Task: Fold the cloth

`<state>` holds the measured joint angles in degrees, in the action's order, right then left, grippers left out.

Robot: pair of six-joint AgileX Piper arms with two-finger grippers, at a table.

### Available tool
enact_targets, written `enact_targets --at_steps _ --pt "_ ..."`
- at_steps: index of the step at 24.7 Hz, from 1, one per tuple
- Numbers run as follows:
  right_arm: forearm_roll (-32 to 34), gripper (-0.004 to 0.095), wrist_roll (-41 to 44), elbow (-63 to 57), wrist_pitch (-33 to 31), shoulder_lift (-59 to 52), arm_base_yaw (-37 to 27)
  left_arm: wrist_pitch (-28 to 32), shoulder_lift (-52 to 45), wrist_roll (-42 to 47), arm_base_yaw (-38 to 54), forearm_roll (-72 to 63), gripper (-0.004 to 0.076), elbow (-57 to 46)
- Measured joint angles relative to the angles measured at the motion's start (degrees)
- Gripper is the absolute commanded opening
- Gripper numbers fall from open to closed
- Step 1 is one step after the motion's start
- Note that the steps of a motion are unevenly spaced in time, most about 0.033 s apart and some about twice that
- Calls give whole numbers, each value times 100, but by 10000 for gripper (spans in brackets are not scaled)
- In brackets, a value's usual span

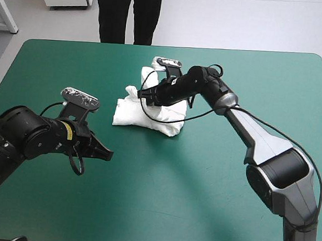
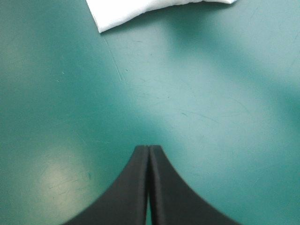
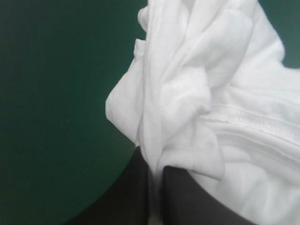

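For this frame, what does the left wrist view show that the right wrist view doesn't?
Only left wrist: the left gripper shut on nothing, over bare teal-green cover, with a T-shirt corner lying ahead, apart from it. Only right wrist: the right gripper shut on a fold of the crumpled T-shirt, a stitched hem beside it. Both: white T-shirt and teal-green cover.

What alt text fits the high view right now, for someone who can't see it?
The right gripper, reaching in from the right, is shut on a fold of the white T-shirt, a crumpled bundle near the middle of the teal-green table. The left gripper is shut and empty, nearer the robot and apart from the T-shirt.
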<state>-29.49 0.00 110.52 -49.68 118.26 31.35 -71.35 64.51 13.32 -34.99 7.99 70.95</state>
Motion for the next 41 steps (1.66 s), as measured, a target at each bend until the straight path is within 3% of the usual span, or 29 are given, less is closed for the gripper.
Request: enact_targets --at_steps 2,6,8,17,20,24,29,32,41 --pt "-146 119 0 216 -2 221 34 0 0 0 0 -35 -9 0" --pt "-336 495 -95 640 -210 525 75 0 0 -6 0 -82 -9 0" --pt "-350 586 -107 821 -389 570 87 0 0 -24 0 -82 -9 0" --pt "864 536 755 1655 -1578 570 105 0 0 -122 0 -82 -9 0" --pt "1677 536 1058 1755 -2099 473 116 0 0 -127 0 -86 -9 0" --pt "2266 536 1224 1726 -2166 190 40 0 0 -126 5 -102 -9 0" --pt "2308 534 1229 689 -2144 -152 -211 0 0 -114 5 -108 -9 0" --pt "2189 535 1229 216 -1747 -145 -282 0 0 -114 9 -109 -9 0" --pt "1837 534 1159 111 -1310 479 -338 0 0 -114 9 -121 -10 0"
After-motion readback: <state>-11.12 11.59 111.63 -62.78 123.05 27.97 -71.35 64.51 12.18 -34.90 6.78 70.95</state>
